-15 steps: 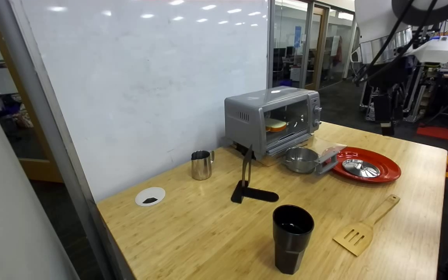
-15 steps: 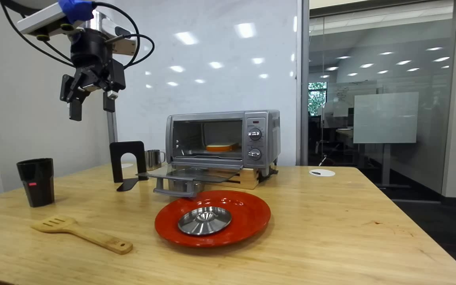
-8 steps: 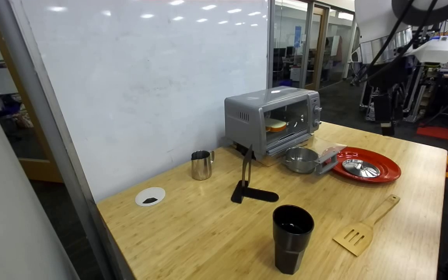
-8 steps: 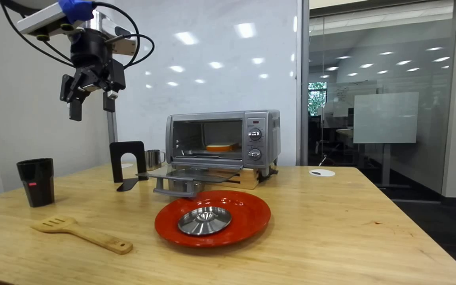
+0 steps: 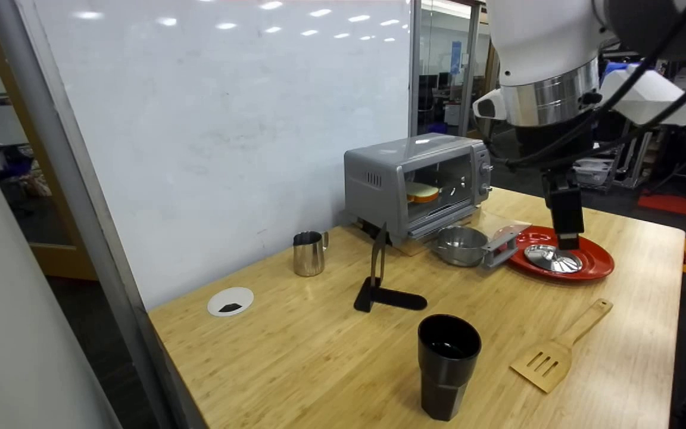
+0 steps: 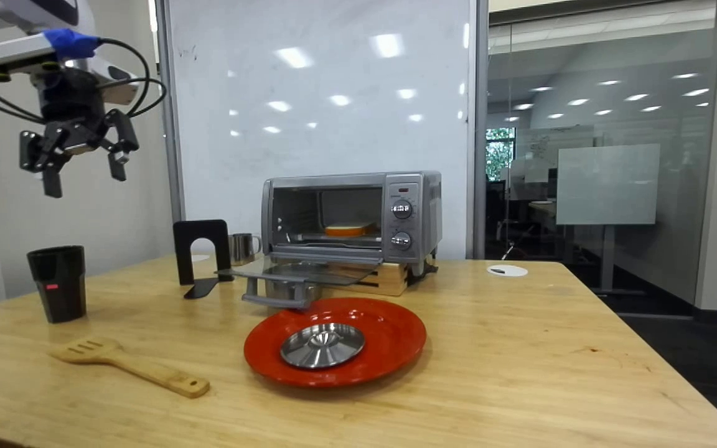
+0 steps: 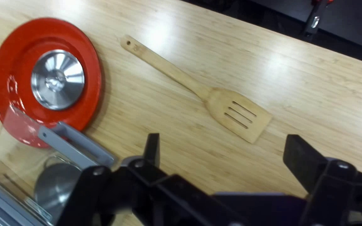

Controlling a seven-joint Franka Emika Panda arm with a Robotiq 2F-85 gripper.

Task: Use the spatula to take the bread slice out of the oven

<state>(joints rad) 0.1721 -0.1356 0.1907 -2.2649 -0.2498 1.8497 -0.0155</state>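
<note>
The light wooden spatula [image 7: 214, 99] lies flat on the table, its slotted blade pointing away from the red plate; it shows in both exterior views too [image 5: 560, 347] [image 6: 153, 372]. High above the table hangs my gripper [image 6: 86, 180], jaws wide apart and nothing between them. In the wrist view the spatula's blade appears just beyond the space between the gripper's fingertips [image 7: 152, 147], well below them. The grey toaster oven [image 5: 376, 179] has its glass door lowered, with the door handle [image 6: 274, 303] sticking out. Inside, the bread slice [image 6: 350, 230] with an orange edge rests on the rack.
A red plate [image 6: 389, 339] with a metal lid [image 6: 322, 346] stands partly beneath the oven door. A metal bowl [image 5: 462, 247] sits under the door's glass. Also standing here are a black cup [image 5: 449, 363], a black bookend [image 5: 399, 298] and a steel pitcher [image 5: 309, 257].
Over the last half second the arm has swung, carrying the gripper leftward in both exterior views and lower in one of them. The jaws stay apart. Spatula, oven and bread have not moved.
</note>
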